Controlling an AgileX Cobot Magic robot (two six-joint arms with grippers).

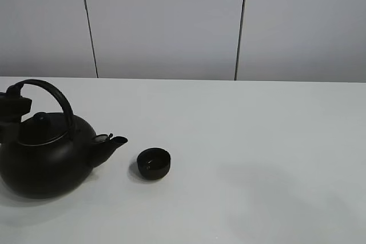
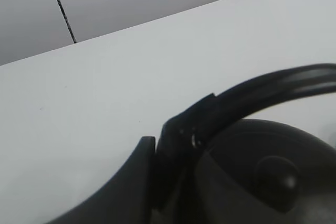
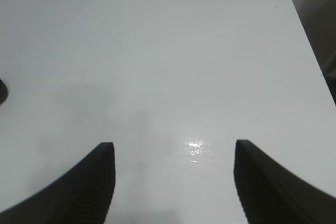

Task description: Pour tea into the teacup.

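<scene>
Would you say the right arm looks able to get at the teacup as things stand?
Probably yes. The right gripper hangs open over the table, and nothing stands between it and the teacup; the teapot sits on the cup's other side, its spout near but not touching.

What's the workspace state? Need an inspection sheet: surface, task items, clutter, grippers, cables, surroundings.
Surface: white table, smooth, with a glare spot in the right wrist view.
Job's things: teacup upright, just right of the spout and apart from it; teapot at the left, lid on, spout towards the teacup.
Clutter: nothing seen.
Grippers: left gripper closed on the teapot's handle at its far-left end; right gripper open, holding nothing, over the table, outside the exterior view.
Cables: nothing seen.
Surroundings: grey panelled wall behind the table, with two dark seams.
</scene>
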